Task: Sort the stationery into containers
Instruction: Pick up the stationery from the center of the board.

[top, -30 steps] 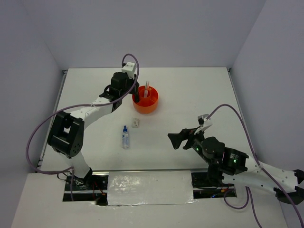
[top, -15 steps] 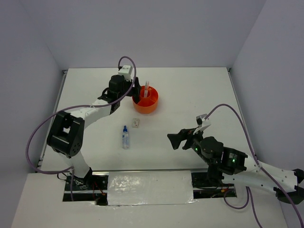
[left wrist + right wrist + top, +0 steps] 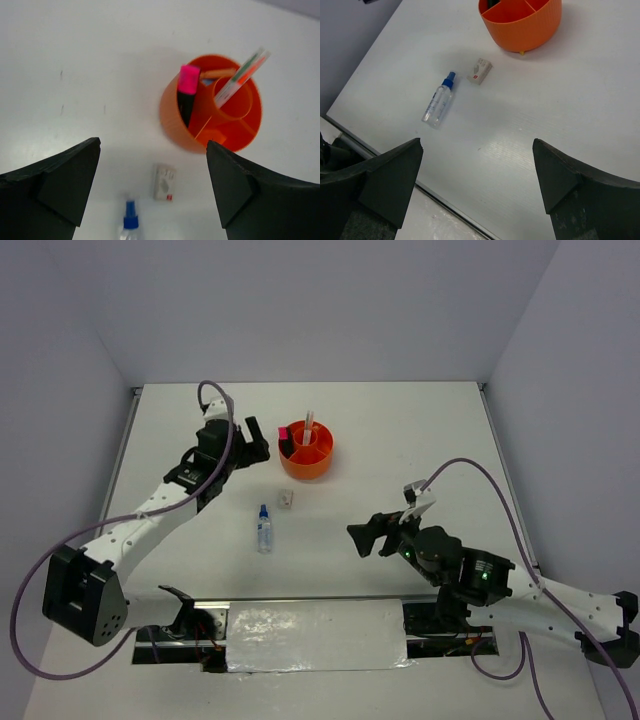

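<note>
Highlighter upright in organiser, left side, sorted; left gripper and right gripper spread wide, empty, ready for next pick.

**Both arms extended, both grippers wide open**

My left arm stretches from its base forward and inward, the wrist raised. Its left gripper has the jaws spread wide and grips nothing. My right arm is raised too, reaching inward. The right gripper also gapes empty. In each wrist view, the fingers sit far apart at the lower corners.
</note>
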`<state>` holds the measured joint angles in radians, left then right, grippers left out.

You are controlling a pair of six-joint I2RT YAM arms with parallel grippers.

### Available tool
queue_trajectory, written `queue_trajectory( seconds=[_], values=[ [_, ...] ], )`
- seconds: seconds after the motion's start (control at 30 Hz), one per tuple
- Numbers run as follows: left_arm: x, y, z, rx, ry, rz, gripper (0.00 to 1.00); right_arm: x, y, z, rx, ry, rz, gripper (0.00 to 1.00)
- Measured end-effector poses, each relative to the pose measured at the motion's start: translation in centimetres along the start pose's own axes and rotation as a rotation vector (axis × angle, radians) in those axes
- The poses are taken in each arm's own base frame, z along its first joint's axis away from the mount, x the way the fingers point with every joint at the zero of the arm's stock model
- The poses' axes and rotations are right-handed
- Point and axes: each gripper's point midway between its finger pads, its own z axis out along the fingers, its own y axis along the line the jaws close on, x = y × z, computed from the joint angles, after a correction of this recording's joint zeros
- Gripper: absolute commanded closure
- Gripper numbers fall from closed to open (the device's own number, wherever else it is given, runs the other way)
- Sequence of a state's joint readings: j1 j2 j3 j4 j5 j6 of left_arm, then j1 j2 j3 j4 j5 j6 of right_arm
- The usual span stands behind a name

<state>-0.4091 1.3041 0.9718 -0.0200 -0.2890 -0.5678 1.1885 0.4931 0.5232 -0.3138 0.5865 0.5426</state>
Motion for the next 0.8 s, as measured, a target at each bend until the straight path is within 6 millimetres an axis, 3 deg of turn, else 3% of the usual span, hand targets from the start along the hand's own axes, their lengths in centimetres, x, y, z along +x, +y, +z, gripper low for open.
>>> queue_trajectory(
  seconds=[0.17,0.4,0.57,0.8],
  values=[
    [5.6,2.2,-2.3,-0.121,0.176,0.02,0.01,1.0,0.3,0.6,0.002,0.038,-0.011,0.02],
    [14.8,2.5,-6.0,-0.153,0.428,0.131,0.01,2.9,0.2,1.5,0.03,0.103,-0.032,0.02],
    [17.5,3.1,-7.5,-0.188,0.502,0.131,0.01,3.6,0.4,1.7,0.028,0.134,-0.035,0.02],
    [21.0,4.3,-7.6,-0.251,0.585,0.14,0.08,3.6,0.8,1.7,0.016,0.142,-0.025,0.02]
  ],
)
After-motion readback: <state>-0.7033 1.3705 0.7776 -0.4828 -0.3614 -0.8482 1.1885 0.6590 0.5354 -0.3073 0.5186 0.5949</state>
